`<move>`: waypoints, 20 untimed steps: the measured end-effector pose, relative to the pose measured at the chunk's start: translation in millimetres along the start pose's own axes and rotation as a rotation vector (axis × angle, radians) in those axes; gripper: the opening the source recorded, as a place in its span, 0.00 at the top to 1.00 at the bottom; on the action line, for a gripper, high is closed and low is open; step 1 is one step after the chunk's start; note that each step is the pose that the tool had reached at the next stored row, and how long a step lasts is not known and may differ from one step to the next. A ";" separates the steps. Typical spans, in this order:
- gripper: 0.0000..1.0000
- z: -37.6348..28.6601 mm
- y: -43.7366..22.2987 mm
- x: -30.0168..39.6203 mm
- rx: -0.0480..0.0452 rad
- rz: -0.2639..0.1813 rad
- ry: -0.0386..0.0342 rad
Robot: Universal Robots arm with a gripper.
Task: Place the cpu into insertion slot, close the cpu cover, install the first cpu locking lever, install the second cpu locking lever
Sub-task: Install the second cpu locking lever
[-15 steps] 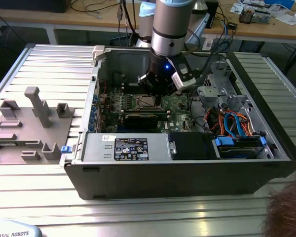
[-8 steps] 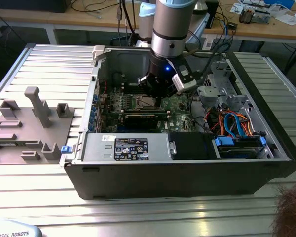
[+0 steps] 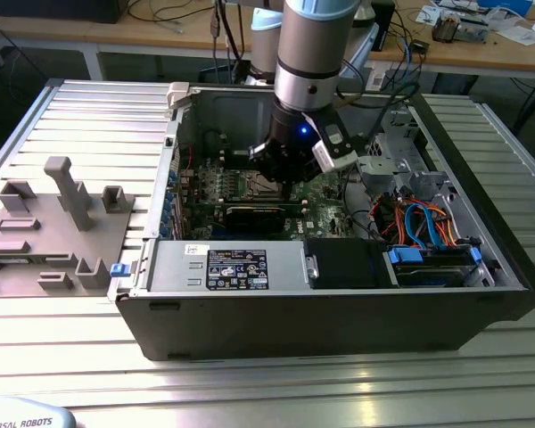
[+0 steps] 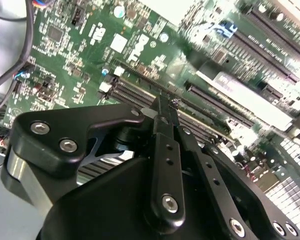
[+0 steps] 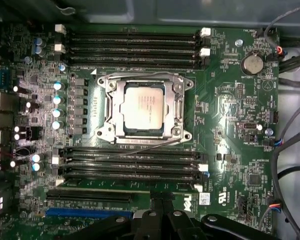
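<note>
CPU (image 5: 144, 106) seated in insertion slot (image 5: 110, 116) at first wrist view's centre, cpu cover (image 5: 176, 107) down around it. Gripper (image 4: 164, 114) pressed together, empty, over memory slots (image 5: 132, 162). Risk: snagging the thin locking lever (image 5: 140, 148).

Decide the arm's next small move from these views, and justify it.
Probably bring the hand toward the thin locking lever: the cpu sits under the closed cpu cover, but that lever lies slanted over the memory slots, apparently unlatched.
</note>
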State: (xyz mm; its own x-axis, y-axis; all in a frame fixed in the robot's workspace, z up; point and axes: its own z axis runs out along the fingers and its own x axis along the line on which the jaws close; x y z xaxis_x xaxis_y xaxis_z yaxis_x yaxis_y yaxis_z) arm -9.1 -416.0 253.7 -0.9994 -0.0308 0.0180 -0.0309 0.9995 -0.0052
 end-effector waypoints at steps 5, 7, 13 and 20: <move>0.89 0.2 -1.7 0.0 -0.0612 -0.001 -0.0019; 0.89 0.6 -1.7 0.1 -0.0970 -0.002 -0.0030; 0.89 6.0 -1.3 0.1 -0.1201 -0.003 -0.0036; 0.89 11.9 3.2 1.8 -0.1209 -0.003 -0.0037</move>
State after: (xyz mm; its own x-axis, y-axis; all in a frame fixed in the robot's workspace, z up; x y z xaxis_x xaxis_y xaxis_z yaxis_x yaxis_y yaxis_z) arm -11.1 -412.9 241.8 -0.9993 -0.0335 0.0141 -0.0317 0.9928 0.1154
